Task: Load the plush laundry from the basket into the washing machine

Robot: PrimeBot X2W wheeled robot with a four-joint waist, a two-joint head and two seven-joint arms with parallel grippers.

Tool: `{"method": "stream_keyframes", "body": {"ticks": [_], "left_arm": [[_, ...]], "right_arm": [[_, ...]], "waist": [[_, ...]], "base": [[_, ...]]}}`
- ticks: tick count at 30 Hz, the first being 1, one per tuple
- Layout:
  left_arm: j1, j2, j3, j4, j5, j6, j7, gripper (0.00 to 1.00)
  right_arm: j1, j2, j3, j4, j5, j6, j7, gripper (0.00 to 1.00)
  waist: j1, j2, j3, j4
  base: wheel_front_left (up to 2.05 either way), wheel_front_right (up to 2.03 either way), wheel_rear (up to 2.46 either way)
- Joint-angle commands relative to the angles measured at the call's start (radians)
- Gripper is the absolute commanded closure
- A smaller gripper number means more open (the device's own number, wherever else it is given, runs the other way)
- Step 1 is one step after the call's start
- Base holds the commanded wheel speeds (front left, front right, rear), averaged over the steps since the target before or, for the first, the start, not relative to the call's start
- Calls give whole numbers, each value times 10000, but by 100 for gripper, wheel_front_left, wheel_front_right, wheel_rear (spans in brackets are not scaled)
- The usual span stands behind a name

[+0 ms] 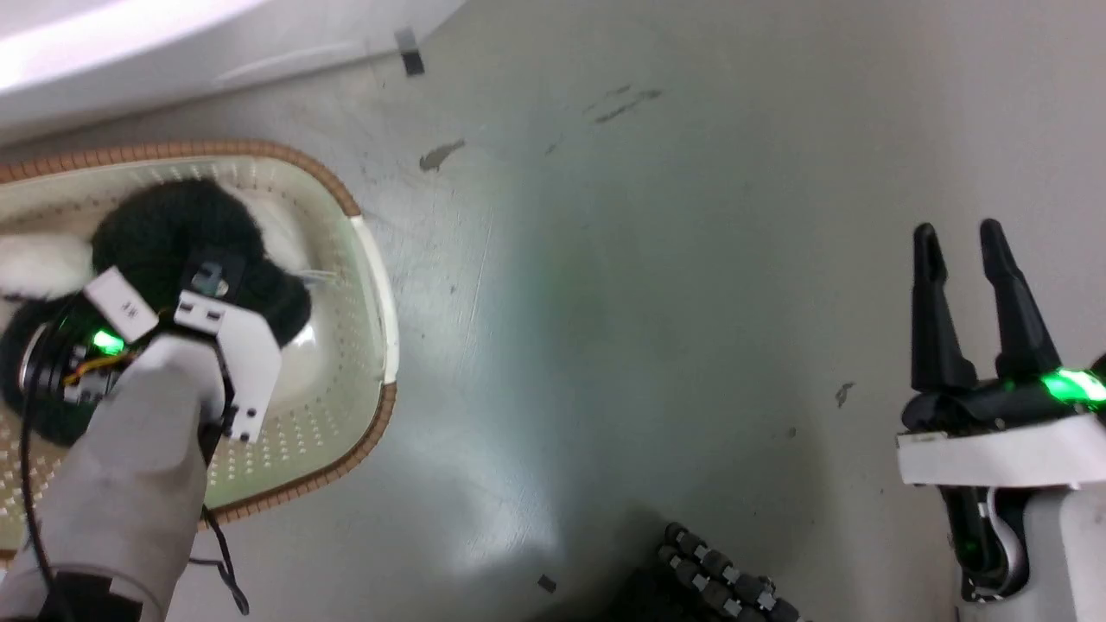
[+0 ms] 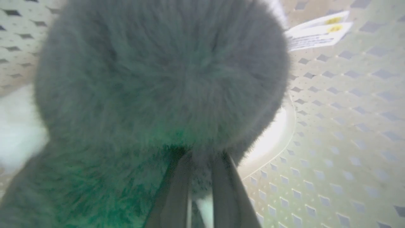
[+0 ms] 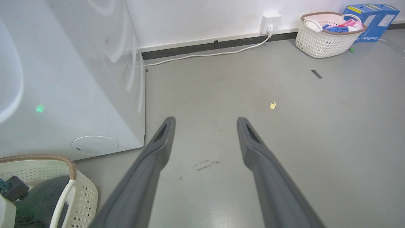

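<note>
The black plush laundry (image 1: 164,233) lies in the cream basket (image 1: 328,406), with a white patch (image 1: 34,263) at its left. My left arm (image 1: 216,337) reaches down into the basket, and its fingers are buried in the fur. In the left wrist view my left gripper (image 2: 205,155) is shut on a tuft of the plush laundry (image 2: 158,79), and the plush's white tags show at the upper right. My right gripper (image 1: 957,231) hangs open over bare floor, far right of the basket. The washing machine (image 3: 63,79) stands just behind the basket (image 3: 79,193).
A second basket (image 3: 329,34) with clothes and blue boxes (image 3: 370,15) stand by the far wall. A white cable (image 3: 205,53) runs from a wall outlet (image 3: 269,20) to the washer. My dark wheeled base (image 1: 717,579) shows at the bottom edge. Grey floor (image 1: 648,302) lies between the grippers.
</note>
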Motion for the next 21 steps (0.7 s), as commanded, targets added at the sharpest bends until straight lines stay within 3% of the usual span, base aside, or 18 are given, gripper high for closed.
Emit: {"method": "stream_keyframes", "body": {"ticks": [1,9,21], "left_arm": [[240,230,114,89,-139,138,-158,100],[1104,-439,475,17,-786,193,-1557,100],[2640,-1574,691,-668,-1433,-259,-3171,100]], "right_arm": [[-240,34,77,56,-28,-9,-44,0],[-48,34,-335,154,-626,-9,-44,0],[966,34,-911,28,-1651,-9,-44,0]], "waist": [[0,-1,-332,-130],[0,-1,-2122,674],[0,-1,-4988,2425]], "base": [[0,0,0],[0,0,0],[0,0,0]]}}
